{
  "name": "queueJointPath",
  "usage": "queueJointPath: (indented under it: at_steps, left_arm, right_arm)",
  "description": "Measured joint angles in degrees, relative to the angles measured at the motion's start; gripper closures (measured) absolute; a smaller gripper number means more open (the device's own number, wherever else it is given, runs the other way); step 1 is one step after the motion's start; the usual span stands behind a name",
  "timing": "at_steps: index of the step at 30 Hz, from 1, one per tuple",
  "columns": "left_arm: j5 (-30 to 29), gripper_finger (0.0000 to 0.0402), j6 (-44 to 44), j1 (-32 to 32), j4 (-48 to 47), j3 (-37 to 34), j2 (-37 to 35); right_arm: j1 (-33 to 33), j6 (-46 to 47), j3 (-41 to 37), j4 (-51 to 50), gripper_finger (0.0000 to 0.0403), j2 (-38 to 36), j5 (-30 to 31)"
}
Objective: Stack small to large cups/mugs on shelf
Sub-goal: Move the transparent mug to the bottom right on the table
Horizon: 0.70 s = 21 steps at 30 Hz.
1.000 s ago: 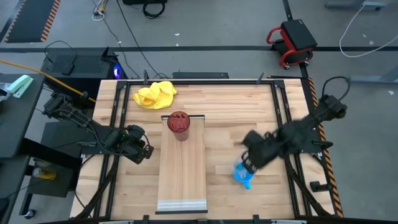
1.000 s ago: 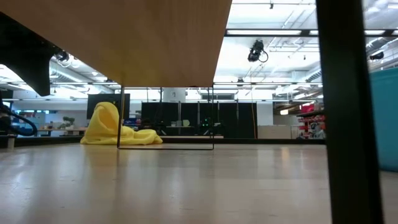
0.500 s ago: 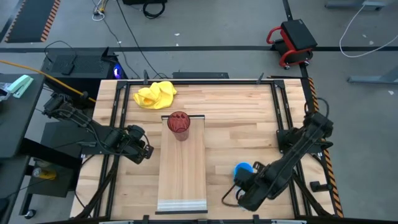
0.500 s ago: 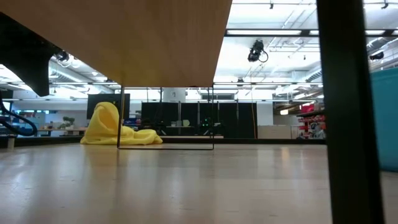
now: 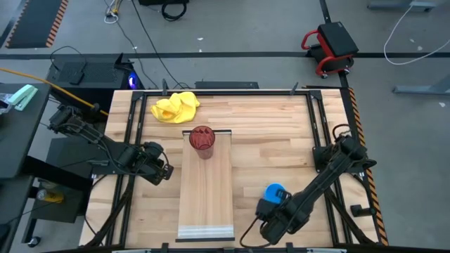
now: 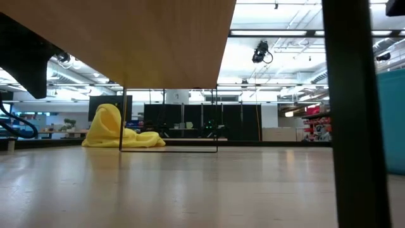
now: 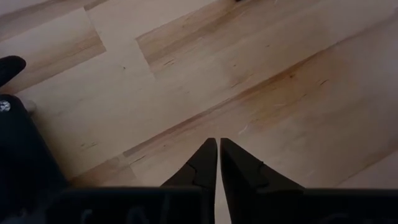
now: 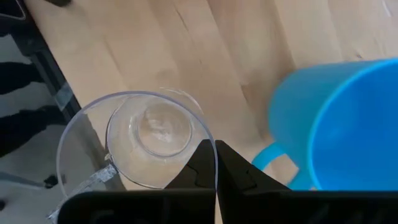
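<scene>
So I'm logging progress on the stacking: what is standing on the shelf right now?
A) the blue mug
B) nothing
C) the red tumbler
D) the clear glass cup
C: only the red tumbler stands on the shelf, at its far end; the blue mug sits on the table beside it.

The right hand (image 5: 269,226) has swung from the middle right of the worktop (image 5: 281,126) — where it hung just above the blue mug (image 5: 274,192) a second ago — down to the near edge, on the near left side of that mug. The mug, partly covered by the hand at first, now shows only the far part of its top from above. In the right wrist view the fingertips sit pressed together over the clear glass cup (image 8: 140,140), with the blue mug close beside it.
</scene>
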Motion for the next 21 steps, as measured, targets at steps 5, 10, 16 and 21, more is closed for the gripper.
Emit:
queueJointPath:
  at_steps: [5,10,16,21]
  left_arm:
    - [0.04,0.0385,0.00,0.00,0.00,0.00,0.00]
    - [0.04,0.0389,0.02,0.00,-0.02,0.00,0.00]
    - [0.04,0.0378,0.07,0.00,-0.04,0.00,0.00]
    - [0.04,0.0381,0.09,0.00,-0.07,-0.01,0.00]
  right_arm:
    - [-0.88,-1.56,0.00,0.34,0.0403,1.78,0.02]
    - [-1.73,-3.01,0.00,0.67,0.0403,3.21,-0.16]
    - [-2.10,-3.25,0.00,0.80,0.0401,3.17,0.01]
    - [-2.10,-4.25,0.00,0.80,0.0376,3.17,-0.25]
